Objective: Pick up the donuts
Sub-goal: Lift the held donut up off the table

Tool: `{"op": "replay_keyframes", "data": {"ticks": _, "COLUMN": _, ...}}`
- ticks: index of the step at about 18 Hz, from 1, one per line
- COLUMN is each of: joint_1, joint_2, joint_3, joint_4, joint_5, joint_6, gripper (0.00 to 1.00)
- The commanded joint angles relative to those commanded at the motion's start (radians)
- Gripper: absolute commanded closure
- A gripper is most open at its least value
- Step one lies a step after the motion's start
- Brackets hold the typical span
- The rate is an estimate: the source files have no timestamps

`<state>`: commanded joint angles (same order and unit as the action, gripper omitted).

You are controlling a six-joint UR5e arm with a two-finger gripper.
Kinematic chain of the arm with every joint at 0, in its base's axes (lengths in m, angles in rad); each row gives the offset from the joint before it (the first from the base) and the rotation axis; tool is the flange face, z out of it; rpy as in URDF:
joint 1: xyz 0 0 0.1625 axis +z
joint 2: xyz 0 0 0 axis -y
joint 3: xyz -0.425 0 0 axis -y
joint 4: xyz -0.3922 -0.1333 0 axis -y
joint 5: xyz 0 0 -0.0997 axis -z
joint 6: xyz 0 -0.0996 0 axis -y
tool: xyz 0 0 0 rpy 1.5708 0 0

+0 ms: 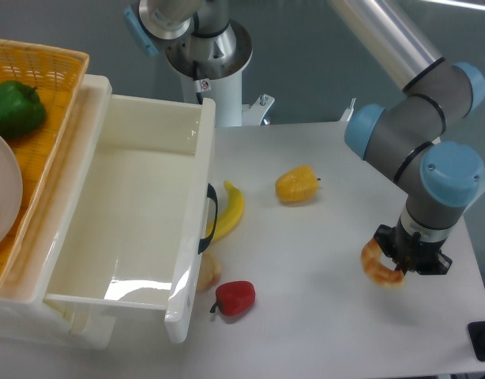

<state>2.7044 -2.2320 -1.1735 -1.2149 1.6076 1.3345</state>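
The donut, golden-orange with pale patches, hangs tilted at the right side of the white table. My gripper points straight down and is shut on its right side, and the gripper body hides that half of the ring. The fingertips themselves are hidden under the wrist. The donut looks lifted well off the tabletop.
A yellow pepper lies mid-table, with a banana beside the white bin. A red pepper and a tan bun sit by the bin's near corner. An orange basket with a green pepper stands far left.
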Motion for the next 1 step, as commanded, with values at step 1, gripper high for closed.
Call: {"op": "replay_keyframes", "data": {"ticks": 1, "joint_1": 0.0, "joint_2": 0.0, "joint_3": -0.003, "joint_4": -0.002, "joint_5": 0.0, "joint_6": 0.008, "gripper": 1.0}}
